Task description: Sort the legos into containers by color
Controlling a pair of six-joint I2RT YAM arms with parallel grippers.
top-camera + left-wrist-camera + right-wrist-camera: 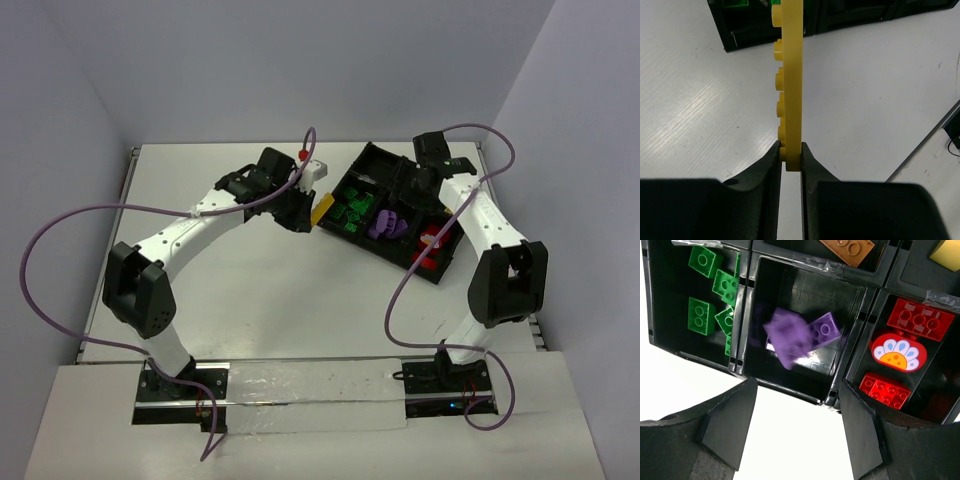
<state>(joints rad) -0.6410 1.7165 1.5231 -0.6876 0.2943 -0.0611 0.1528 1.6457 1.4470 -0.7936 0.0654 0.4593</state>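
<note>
My left gripper (791, 155) is shut on the end of a long yellow lego plate (791, 75), held on edge above the table just short of the black tray (740, 35). From above, the left gripper (300, 215) and the yellow plate (325, 208) are at the tray's (348, 180) left corner. My right gripper (797, 425) is open and empty above the tray's near wall (785, 387). A blurred purple lego (787, 335) is over the middle bin, beside a still purple brick (825, 330). Green legos (702, 315) fill the left bin and red legos (885, 390) the right bin.
An orange brick (847, 249) and a yellow piece (946, 255) lie in the far bins. A red piece with a flower picture (898, 351) lies among the red bricks. The right arm (480, 215) reaches over the tray's right side. Purple cables loop beside both arms.
</note>
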